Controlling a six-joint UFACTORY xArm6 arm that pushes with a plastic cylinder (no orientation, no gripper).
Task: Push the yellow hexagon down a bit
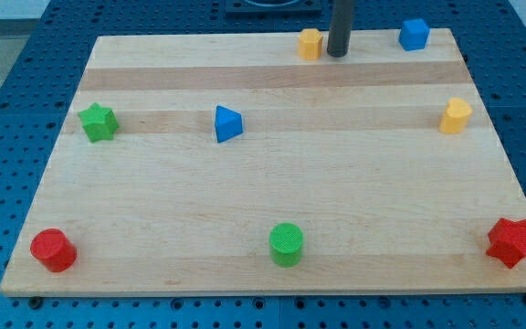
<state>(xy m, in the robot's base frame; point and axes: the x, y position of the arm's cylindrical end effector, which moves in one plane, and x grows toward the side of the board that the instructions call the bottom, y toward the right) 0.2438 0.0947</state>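
Note:
Two yellow blocks lie on the wooden board (272,201). One yellow block (310,43), hexagon-like, sits at the top edge, just left of centre-right. My tip (337,53) stands right beside it, on its right, close to touching. The other yellow block (456,116) lies near the right edge, upper half. The rod rises out of the view's top.
A blue cube (414,34) is at the top right. A blue triangle (227,123) and a green star (98,122) lie on the left half. A red cylinder (53,249), a green cylinder (286,244) and a red star (513,241) line the bottom.

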